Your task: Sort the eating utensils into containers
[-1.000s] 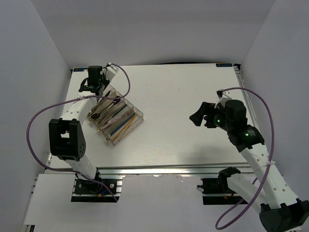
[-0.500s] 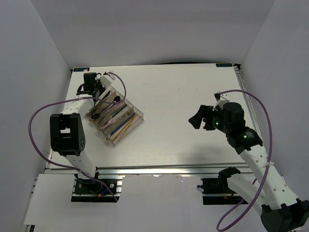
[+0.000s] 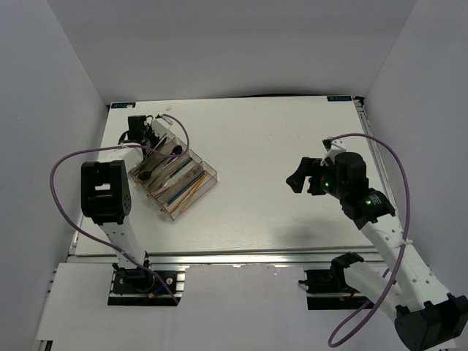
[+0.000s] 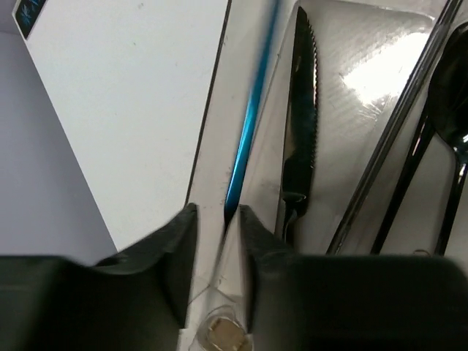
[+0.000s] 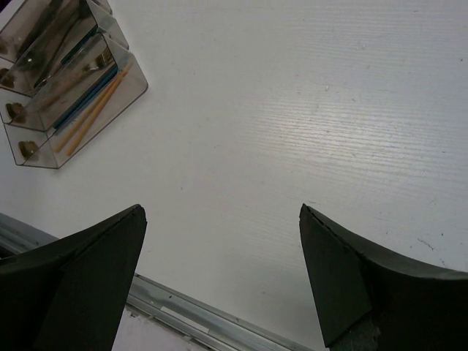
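We find the left pincer [image 4: 218,212] partly open astride a thin blue utensil [image 4: 252,110] at the clear tray [image 3: 194,199], near the far-left corner of the bench [image 3: 278,183]; whether it grips we cannot tell. The right pincer [image 5: 221,208] gapes wide, empty.

Bright even light, soft shadows, glare on tray [image 4: 373,69], blurred close foreground

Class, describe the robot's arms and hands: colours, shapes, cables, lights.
Left arm and right arm: white tubes, black joint blocks, a purple cable looping along each. Green lights dot the right one. Left hand and right hand have black, wedge-shaped fingers.
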